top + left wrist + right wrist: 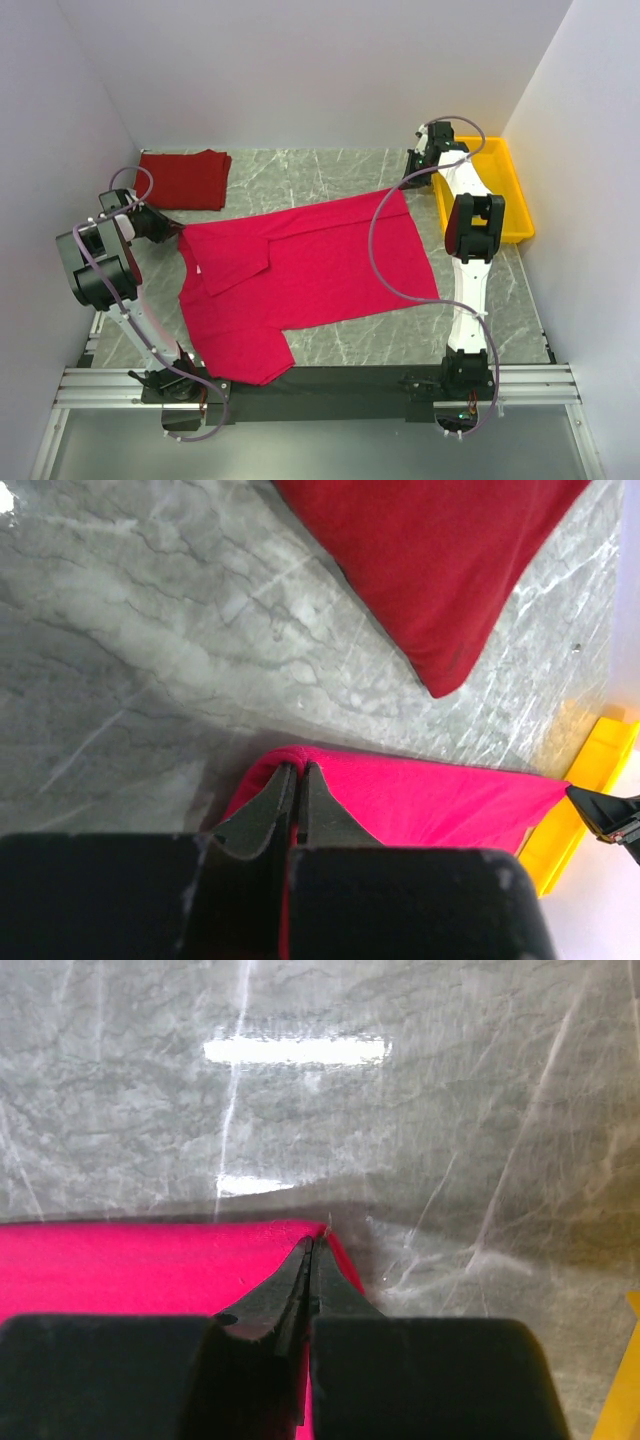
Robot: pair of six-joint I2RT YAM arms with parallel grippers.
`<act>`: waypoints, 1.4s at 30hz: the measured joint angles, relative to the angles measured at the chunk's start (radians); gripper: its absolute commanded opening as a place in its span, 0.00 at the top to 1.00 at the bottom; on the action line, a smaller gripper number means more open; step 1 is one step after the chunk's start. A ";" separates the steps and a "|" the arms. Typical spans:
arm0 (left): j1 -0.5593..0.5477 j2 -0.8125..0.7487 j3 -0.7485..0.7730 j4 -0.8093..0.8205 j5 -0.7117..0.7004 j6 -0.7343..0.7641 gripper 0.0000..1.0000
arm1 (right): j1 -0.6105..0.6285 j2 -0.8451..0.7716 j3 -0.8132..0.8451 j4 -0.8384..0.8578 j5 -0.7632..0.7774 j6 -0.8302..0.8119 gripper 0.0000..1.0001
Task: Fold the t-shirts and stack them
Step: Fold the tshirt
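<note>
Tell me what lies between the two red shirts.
Only bare grey marble table separates the folded dark red cloth shirt from the bright crimson cloth shirt, seen in left wrist view.

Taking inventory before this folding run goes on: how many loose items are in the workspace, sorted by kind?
Soft red cloth t-shirts: 2 (bright crimson spread shirt, darker red folded shirt)
Yellow plastic tray: 1
Total: 3
</note>
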 measured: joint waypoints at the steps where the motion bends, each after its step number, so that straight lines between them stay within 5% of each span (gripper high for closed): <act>1: 0.000 0.005 0.005 -0.003 -0.002 0.001 0.99 | 0.000 0.003 0.001 0.000 0.003 0.000 1.00; 16: -0.003 0.042 0.063 -0.021 -0.035 -0.006 0.96 | 0.003 0.037 0.002 0.003 0.053 -0.011 1.00; 17: -0.003 0.047 0.067 -0.019 -0.035 -0.006 0.92 | 0.004 0.037 0.003 0.004 0.055 -0.012 1.00; 19: -0.004 0.060 0.073 -0.017 -0.035 -0.010 0.84 | 0.004 0.037 0.003 0.006 0.057 -0.014 0.84; 23: -0.005 0.075 0.080 -0.013 -0.031 -0.021 0.54 | 0.004 0.037 0.003 0.021 0.064 -0.029 0.68; 30: -0.005 0.000 0.100 -0.024 -0.123 -0.005 0.37 | 0.004 -0.011 -0.011 0.048 0.055 -0.070 0.48; 39: 0.011 -0.375 0.084 -0.084 -0.328 0.093 0.25 | 0.026 -0.290 -0.193 0.061 -0.083 -0.239 0.46; 40: 0.016 -0.429 0.057 -0.080 -0.339 0.093 0.12 | 0.034 -0.340 -0.241 0.054 -0.111 -0.285 0.46; 42: 0.033 -0.534 -0.014 -0.088 -0.356 0.081 0.08 | 0.046 -0.442 -0.363 0.059 -0.193 -0.415 0.45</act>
